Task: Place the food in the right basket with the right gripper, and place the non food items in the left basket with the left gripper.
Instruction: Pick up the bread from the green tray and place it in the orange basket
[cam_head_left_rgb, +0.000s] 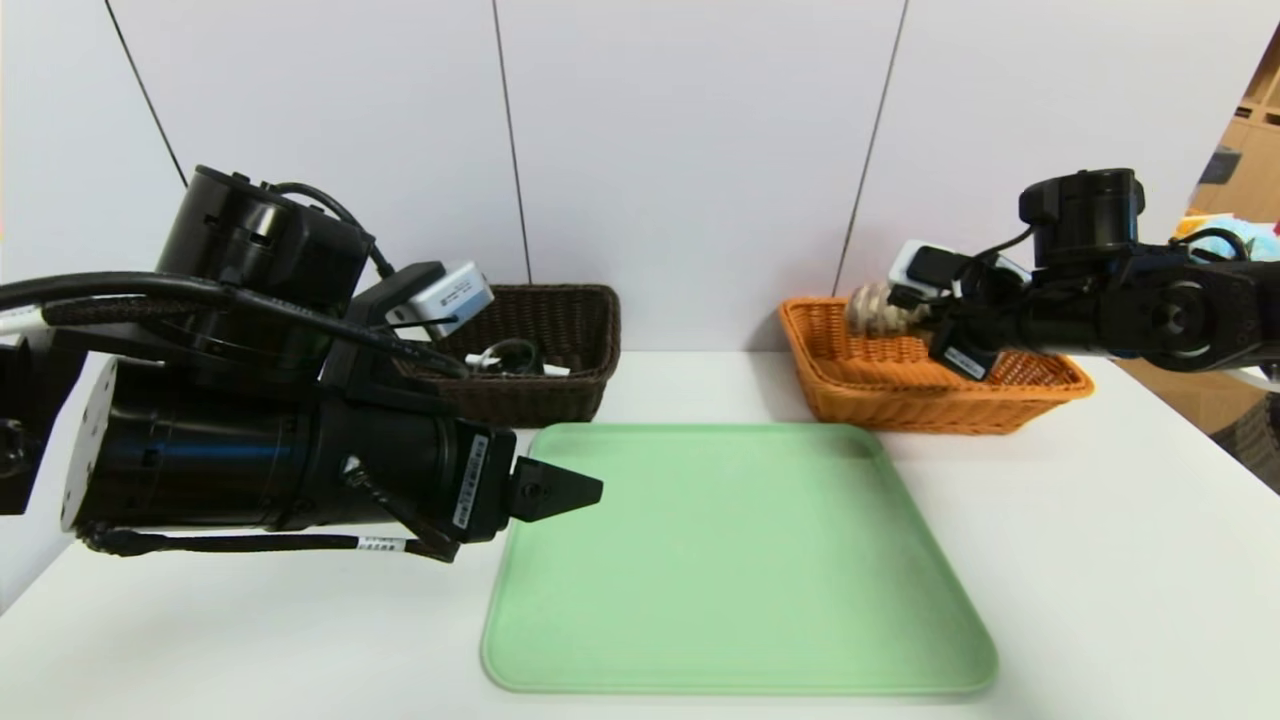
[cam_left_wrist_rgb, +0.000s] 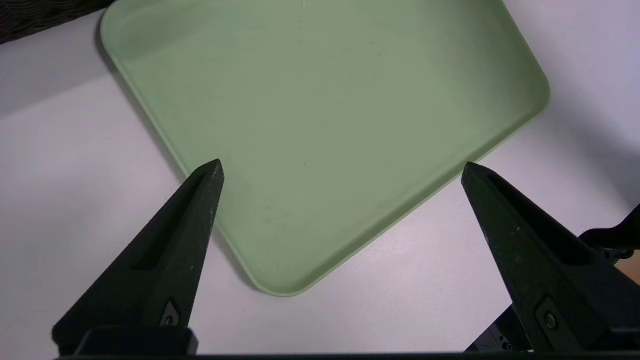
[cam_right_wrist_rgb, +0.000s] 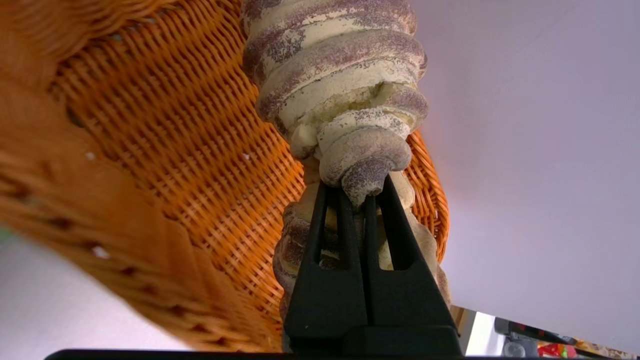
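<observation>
2 black pointed fingers of the right claw (cam_right_wrist_rgb: 366, 192) pinched the ridged, tan-and-purplish roll (cam_right_wrist_rgb: 335, 75) over the woven orange basket (cam_head_left_rgb: 860, 385), its long axis running away from the claw. Only the head and left wrist views showed the dark basket (cam_head_left_rgb: 560, 340). Left claw (cam_left_wrist_rgb: 340, 167) hung wide open, empty, over the smooth green tray (cam_left_wrist_rgb: 325, 100).

we see a white table (cam_head_left_rgb: 1100, 560) before a pale panelled wall (cam_head_left_rgb: 690, 150) with thin dark seams, evenly lit.
</observation>
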